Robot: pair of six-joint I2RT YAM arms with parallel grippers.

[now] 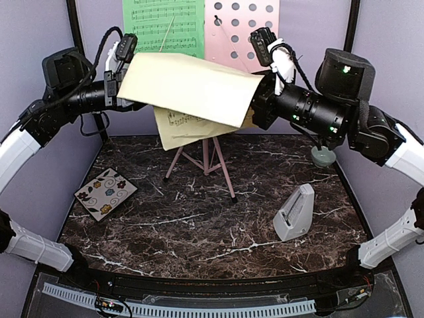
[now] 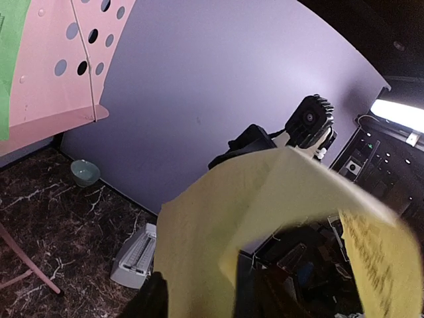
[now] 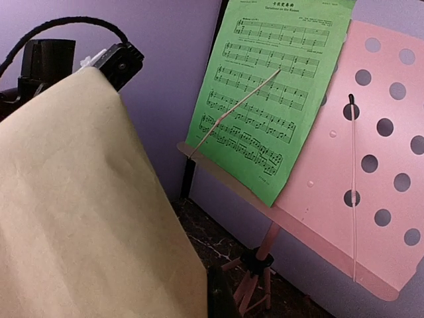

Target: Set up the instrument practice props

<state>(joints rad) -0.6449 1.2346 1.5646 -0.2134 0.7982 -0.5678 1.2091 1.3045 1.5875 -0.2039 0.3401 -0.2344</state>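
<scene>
Has green paper music sheet (image 1: 162,25) on pink perforated stand (image 1: 242,33)'s left half, holds pale yellow paper sheet (image 1: 192,86) unplaced, right gripper (image 1: 257,99) clamped on it, left gripper (image 2: 209,297)'s jaws unclear.

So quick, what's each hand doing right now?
Left hand: partly open around the pale yellow music sheet.
Right hand: closed on that sheet's other end.

Yellow sheet (image 3: 79,212) up close — green sheet (image 3: 271,93) on pink stand (image 3: 318,192).

pale yellow music sheet (image 1: 192,86) hides the lower desk of the pink music stand (image 1: 243,30).
</scene>
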